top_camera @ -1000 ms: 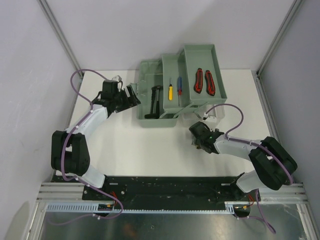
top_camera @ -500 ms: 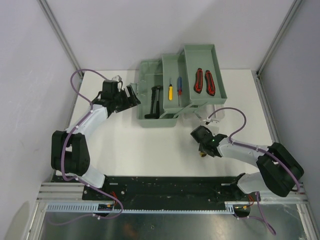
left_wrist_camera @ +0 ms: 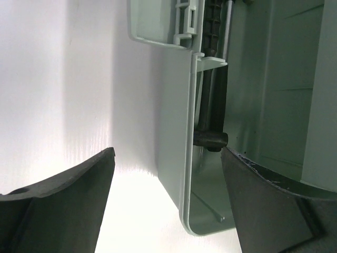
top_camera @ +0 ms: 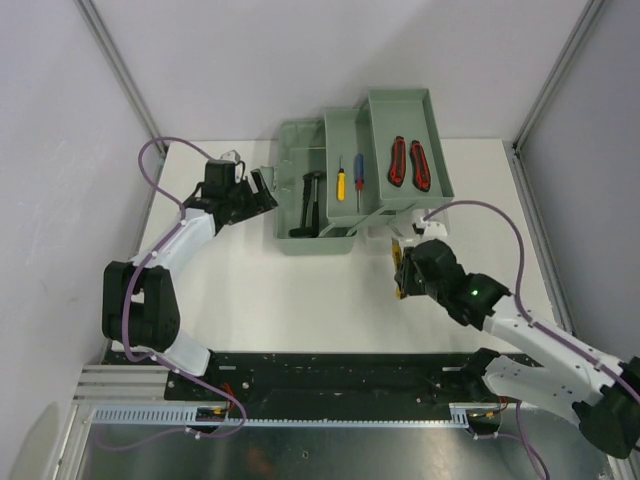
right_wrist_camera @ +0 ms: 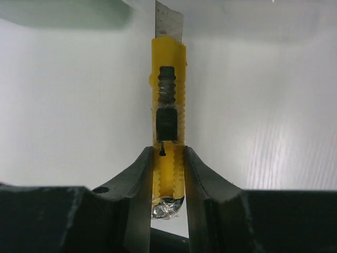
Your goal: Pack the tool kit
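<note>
To pack it safely, the right claw (right_wrist_camera: 167,154), closed narrowly on the tail of the yellow knife (right_wrist_camera: 168,79), should carry it blade-forward and level over the open green box (top_camera: 312,244) at the table's far middle, while the left claw (left_wrist_camera: 167,155) stands wide open astride the box's left wall, gripping nothing.

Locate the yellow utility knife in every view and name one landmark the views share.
Top external: the yellow utility knife is right of centre, in the right hand, near the front right corner of the green box.
Left wrist: not in it.
Right wrist: dead centre, blade at the top.
Shared landmark: the green box, its wall in left wrist, a blurred green edge top left in right wrist.
</note>
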You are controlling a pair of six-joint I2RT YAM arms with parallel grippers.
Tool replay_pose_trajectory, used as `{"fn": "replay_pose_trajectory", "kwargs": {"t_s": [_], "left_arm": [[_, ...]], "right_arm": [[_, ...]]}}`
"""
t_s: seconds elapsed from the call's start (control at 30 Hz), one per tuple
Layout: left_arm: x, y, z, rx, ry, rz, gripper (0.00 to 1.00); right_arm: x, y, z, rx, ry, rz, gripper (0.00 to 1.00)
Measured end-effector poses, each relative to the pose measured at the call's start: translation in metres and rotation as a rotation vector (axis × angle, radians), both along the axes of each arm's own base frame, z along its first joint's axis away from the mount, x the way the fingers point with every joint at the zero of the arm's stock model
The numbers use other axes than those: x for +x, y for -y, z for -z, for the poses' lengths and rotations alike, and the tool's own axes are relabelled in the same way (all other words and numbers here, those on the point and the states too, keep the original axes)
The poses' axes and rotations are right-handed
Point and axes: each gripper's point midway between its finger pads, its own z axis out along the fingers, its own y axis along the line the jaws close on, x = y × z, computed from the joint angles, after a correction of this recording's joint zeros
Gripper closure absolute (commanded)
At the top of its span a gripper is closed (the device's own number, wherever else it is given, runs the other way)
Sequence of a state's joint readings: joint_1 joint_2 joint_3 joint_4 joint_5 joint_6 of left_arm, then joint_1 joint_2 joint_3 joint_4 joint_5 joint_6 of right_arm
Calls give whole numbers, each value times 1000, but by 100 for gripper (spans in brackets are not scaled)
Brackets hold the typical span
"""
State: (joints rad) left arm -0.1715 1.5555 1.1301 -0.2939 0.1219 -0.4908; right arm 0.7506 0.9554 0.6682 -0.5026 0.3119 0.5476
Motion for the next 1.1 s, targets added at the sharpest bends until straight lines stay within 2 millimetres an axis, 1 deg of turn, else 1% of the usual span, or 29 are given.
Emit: {"fn": "replay_pose_trajectory", "kwargs": {"t_s": [0.17,0.23,0.33,0.43,0.47,0.53,0.67,0.73,0.83,0.93,1.03,1.1], "left_arm": [[4,-4,-4,13,13,-22,14],[4,-6,-5,17,17,-29,14],[5,-8,-7,21,24,-36,14],[5,-8,-11,20,33,-38,14],[5,-8,-13,20,37,-38,14],[4,-9,-15,19,43,-39,14],[4,-9,-21,18,57,-40,14],[3,-9,-24,19,65,-39,14],[3,-10,-28,20,76,-42,14],[3,-11,-30,19,81,-42,14],[3,-11,-30,19,81,-43,14],[3,-11,-30,19,82,-43,14]], "right_arm": [[14,-26,-88,98,178,-142,83],[19,-35,-118,125,235,-183,83],[31,-46,-151,153,298,-218,82],[58,-47,-173,174,350,-193,81],[67,-44,-176,178,361,-175,81],[94,-35,-182,189,382,-122,81],[145,-13,-186,190,404,-19,81],[164,-7,-188,187,409,7,81],[187,-7,-194,189,424,16,80],[206,-9,-197,186,439,15,80],[223,-13,-193,180,433,14,80],[234,-17,-185,173,417,14,80]]}}
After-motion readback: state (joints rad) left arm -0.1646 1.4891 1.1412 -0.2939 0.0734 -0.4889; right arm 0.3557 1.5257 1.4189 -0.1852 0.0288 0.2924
